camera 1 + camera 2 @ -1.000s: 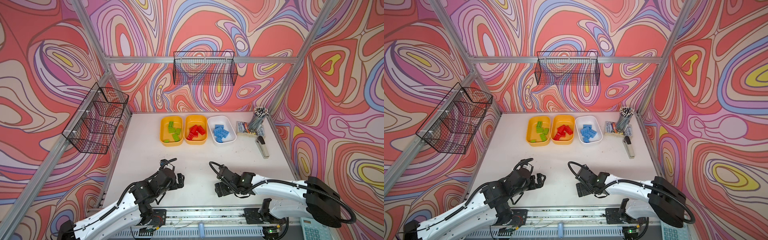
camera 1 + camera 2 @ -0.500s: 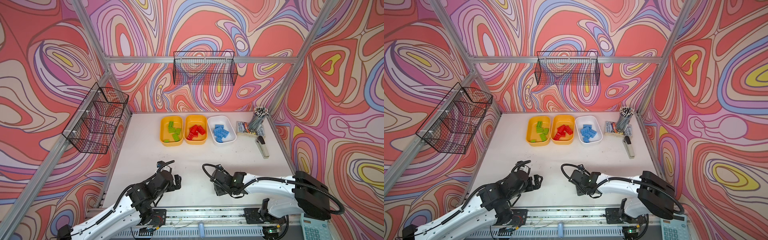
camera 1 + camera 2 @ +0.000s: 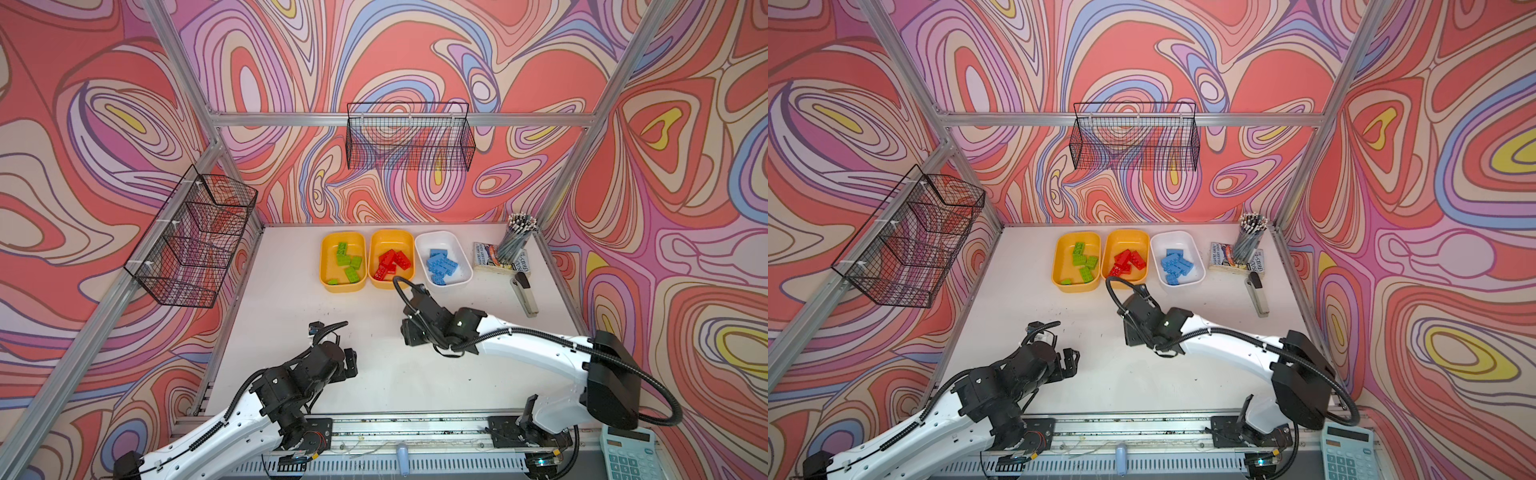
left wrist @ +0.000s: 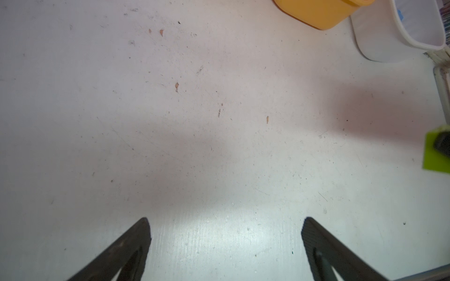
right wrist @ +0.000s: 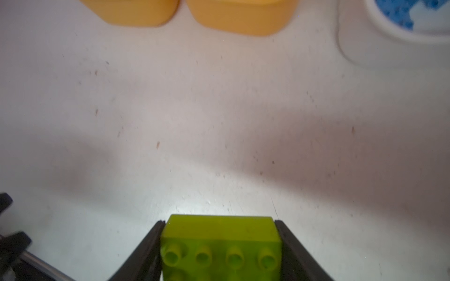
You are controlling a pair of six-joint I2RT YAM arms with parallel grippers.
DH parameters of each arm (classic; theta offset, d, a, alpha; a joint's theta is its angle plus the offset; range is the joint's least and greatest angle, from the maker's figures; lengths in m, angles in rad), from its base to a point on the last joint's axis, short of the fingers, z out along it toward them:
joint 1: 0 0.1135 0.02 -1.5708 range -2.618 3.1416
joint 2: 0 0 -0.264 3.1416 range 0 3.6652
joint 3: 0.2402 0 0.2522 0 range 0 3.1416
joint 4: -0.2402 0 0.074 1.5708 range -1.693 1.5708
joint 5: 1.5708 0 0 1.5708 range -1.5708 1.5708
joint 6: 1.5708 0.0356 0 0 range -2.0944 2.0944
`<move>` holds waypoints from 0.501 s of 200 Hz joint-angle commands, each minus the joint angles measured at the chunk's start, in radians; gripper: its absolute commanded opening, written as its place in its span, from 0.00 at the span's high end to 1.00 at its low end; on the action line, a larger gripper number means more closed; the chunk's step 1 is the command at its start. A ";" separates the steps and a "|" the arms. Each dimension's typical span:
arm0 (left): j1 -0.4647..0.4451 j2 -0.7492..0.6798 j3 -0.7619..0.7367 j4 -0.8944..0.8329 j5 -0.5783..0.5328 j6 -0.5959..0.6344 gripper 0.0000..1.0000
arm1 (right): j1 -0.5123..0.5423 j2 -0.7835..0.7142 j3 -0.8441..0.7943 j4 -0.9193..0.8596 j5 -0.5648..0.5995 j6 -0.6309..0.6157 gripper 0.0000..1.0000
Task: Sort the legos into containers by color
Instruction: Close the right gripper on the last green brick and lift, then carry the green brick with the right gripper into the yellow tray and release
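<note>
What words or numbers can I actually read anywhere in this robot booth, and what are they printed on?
"-STOREY": on the cover of the book lying under the pencil cup, which hides part of the title.
Smaller lines of print on the book: too small to read with certainty.
Keys of the calculator: too small to read.
Nothing else shows readable writing.
</note>
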 commanded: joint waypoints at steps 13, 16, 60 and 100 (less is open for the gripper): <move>0.036 0.086 0.096 -0.036 -0.077 0.044 0.00 | -0.079 0.243 0.295 0.091 -0.068 -0.210 0.49; 0.046 0.093 0.100 -0.034 -0.075 0.049 0.00 | -0.081 0.271 0.330 0.088 -0.072 -0.222 0.49; 0.251 0.160 0.125 0.022 0.058 0.105 0.00 | -0.094 0.631 0.811 0.037 -0.130 -0.345 0.48; 0.314 0.141 0.120 0.016 0.026 0.076 0.00 | -0.113 0.919 1.174 0.028 -0.228 -0.361 0.35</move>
